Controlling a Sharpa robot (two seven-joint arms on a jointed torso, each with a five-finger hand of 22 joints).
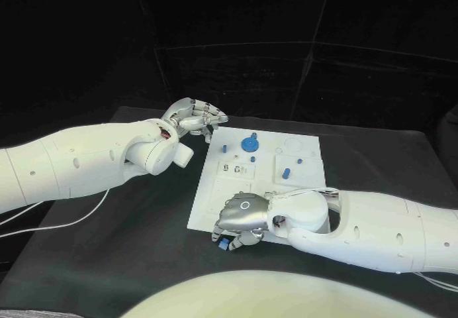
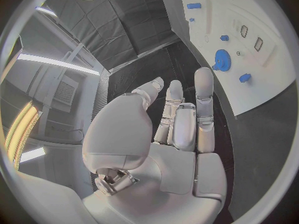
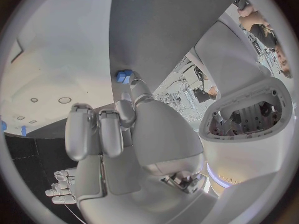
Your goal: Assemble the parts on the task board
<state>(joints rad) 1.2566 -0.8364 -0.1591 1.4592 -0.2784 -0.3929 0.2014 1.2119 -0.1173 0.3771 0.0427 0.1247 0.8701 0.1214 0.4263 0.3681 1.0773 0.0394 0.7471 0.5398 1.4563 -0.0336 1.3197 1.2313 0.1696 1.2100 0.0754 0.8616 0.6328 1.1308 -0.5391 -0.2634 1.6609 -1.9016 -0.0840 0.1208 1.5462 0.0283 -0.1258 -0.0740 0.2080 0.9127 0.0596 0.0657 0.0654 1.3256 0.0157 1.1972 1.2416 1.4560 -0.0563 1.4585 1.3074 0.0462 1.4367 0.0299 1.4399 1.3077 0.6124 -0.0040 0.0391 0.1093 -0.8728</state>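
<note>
the task board [image 1: 215, 199] lies in the middle of the black table [image 1: 114, 265]. the right hand [image 1: 243, 222] is at the board's near edge and pinches a small blue part [image 1: 222, 245] in its fingertips. the left hand [image 1: 194, 118] hovers beside the far left corner, fingers apart, holding nothing. a blue disc part [image 1: 251, 144] stands on the board near it.
</note>
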